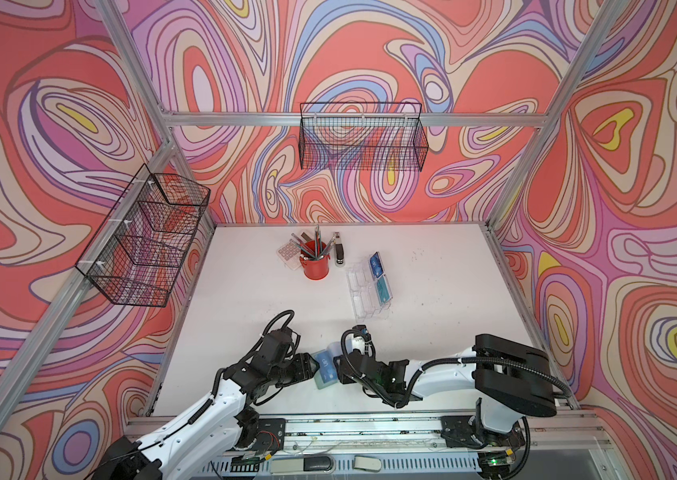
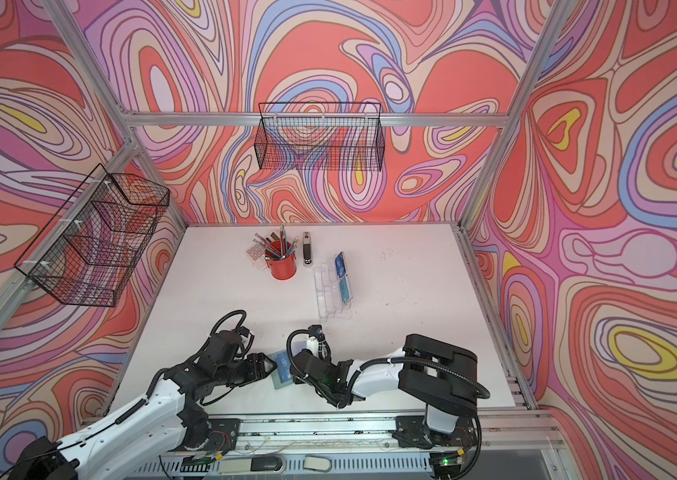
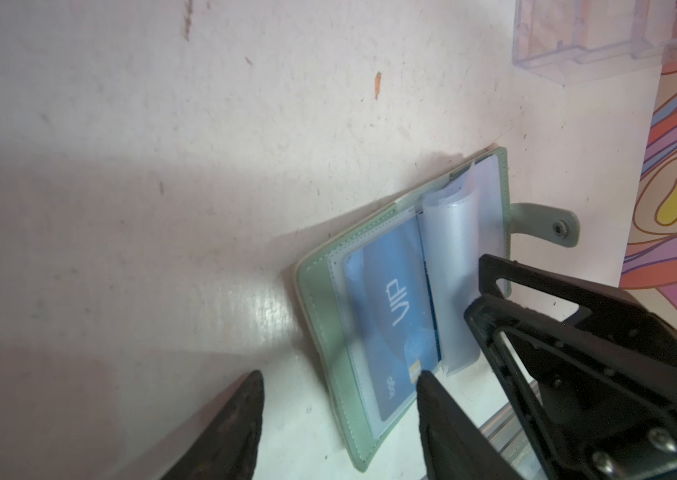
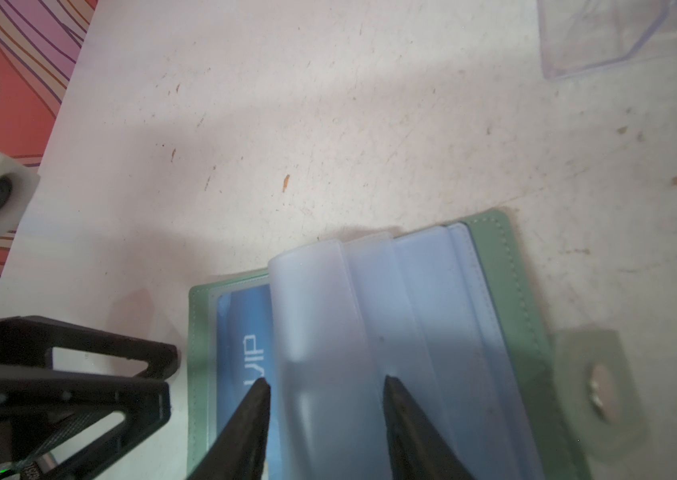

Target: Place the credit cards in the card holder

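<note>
1. While the holder [image 3: 317,303] lies open and flat on the table [image 1: 245,316], the left gripper [image 3: 341,376] sits at one end of it. Its jaws are well apart and grip nothing. One tip is right at the end of the blue card [image 3: 391,316] in the holder's pocket, and the other hangs off the holder over bare table. The danger I see is that nothing pins the cover, so a push here could slide the whole holder instead of seating the card.
2. Across the holder, the right gripper [image 4: 325,380] straddles a curled sleeve [image 4: 316,316] with its jaws partway apart. I can't tell whether they actually pinch it. If that slick leaf springs free it could flop over the card's pocket, and a hard tug could lift the holder.
3. Both grippers crowd the holder, so an inward swing by either risks a clash.
4. The strap [image 3: 544,220] juts from the holder's side away from the card and could snag a finger.
5. Well beyond the holder, the stand [image 1: 364,299] keeps two more cards, one blue [image 1: 376,264] and one teal [image 1: 384,291]. There's plenty left to do, and a careless reach could knock that light stand.
</note>
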